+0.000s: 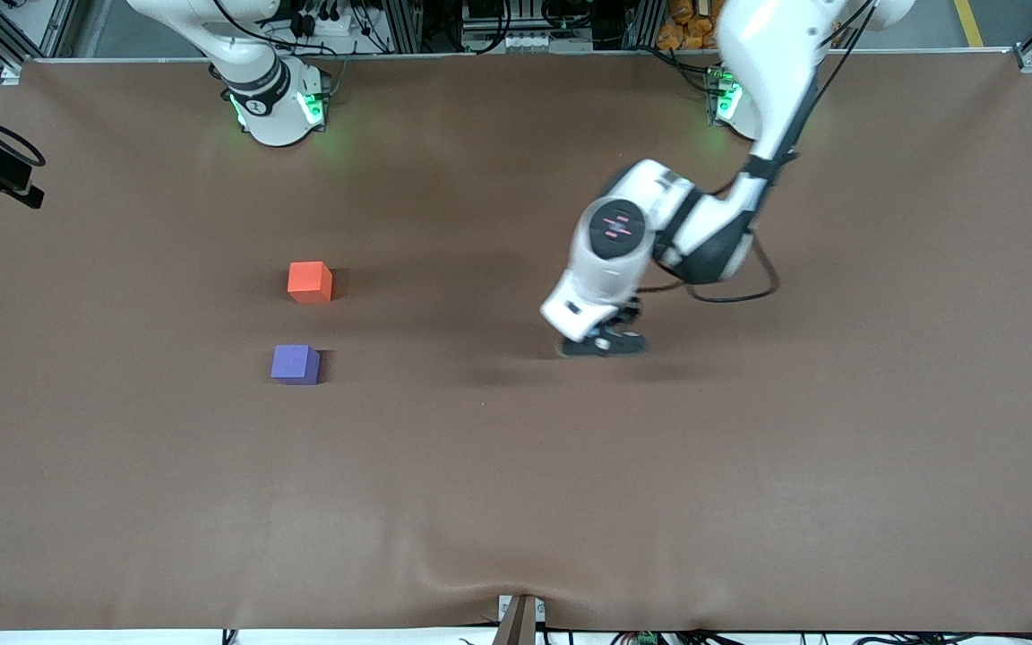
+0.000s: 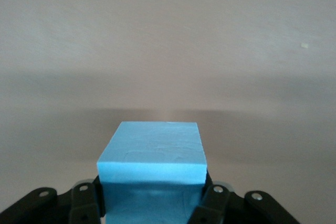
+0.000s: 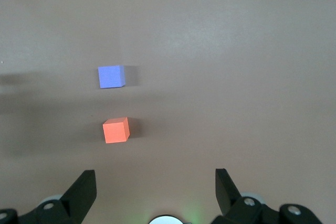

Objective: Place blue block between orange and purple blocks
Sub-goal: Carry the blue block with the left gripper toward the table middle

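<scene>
We see the left gripper [image 1: 604, 344] over the brown table [image 1: 749, 466], out toward the middle and well apart from the two loose blocks. In the front view the arm's wrist hides whatever sits between the fingers, but the left wrist view settles it: the blue block [image 2: 152, 169] is clamped between the two dark fingers [image 2: 84, 205], which press against its lower sides. Its top face is level and its front edge faces the camera (the block fills the gap between the fingers completely). The block is held well clear of the table.

The orange block [image 1: 310, 281] and the purple block [image 1: 295, 364] lie toward the right arm's end of the table, the purple one nearer to the front camera than the orange one. They stand apart, with a strip of bare table between them about as wide as one block, and both sit flat.

The right arm waits near its base, and its gripper [image 3: 156, 190] appears in the right wrist view and at the left edge of the front view, over the table, looking down on the orange block [image 3: 116, 130] and the purple block [image 3: 111, 76]. Its fingers are spread wide and hold nothing.
</scene>
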Motion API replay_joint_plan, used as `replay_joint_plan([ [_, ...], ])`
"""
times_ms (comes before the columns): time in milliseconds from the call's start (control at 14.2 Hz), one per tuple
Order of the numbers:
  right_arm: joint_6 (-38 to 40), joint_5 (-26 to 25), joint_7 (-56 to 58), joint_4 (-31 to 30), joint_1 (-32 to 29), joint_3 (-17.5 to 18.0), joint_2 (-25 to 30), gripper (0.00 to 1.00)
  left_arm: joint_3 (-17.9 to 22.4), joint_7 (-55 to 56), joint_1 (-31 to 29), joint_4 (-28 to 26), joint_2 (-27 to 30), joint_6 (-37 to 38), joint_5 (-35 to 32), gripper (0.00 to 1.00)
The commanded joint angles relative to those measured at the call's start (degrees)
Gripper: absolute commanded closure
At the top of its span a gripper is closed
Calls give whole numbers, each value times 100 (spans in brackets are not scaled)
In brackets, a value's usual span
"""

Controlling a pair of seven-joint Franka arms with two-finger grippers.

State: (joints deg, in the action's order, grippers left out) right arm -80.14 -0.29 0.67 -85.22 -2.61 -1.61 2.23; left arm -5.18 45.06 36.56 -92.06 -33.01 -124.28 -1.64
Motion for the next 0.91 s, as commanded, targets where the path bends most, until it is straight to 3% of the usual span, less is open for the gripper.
replay_joint_plan([
  [0, 42, -24, -40, -4, -73, 56, 67, 0, 61, 826, 517, 1100, -898, 45, 76, 85],
  [281, 42, 37, 3, -12, -82, 56, 50, 0, 113, 1110, 1168, 1454, -1366, -305, 50, 82],
  [422, 42, 38, 3, -13, -82, 56, 41, 0, 131, 1092, 1309, 1454, -1498, -447, 14, 65],
  [492, 42, 38, 3, -13, -82, 56, 41, 0, 140, 1084, 1319, 1454, -1498, -448, 14, 28],
  [563, 42, 29, 12, -13, -82, 56, 41, 0, 149, 1075, 1327, 1446, -1464, -448, -20, 0],
  [844, 42, 29, 3, -13, -82, 56, 41, 0, 157, 1101, 1293, 1428, -912, -334, -47, 0],
])
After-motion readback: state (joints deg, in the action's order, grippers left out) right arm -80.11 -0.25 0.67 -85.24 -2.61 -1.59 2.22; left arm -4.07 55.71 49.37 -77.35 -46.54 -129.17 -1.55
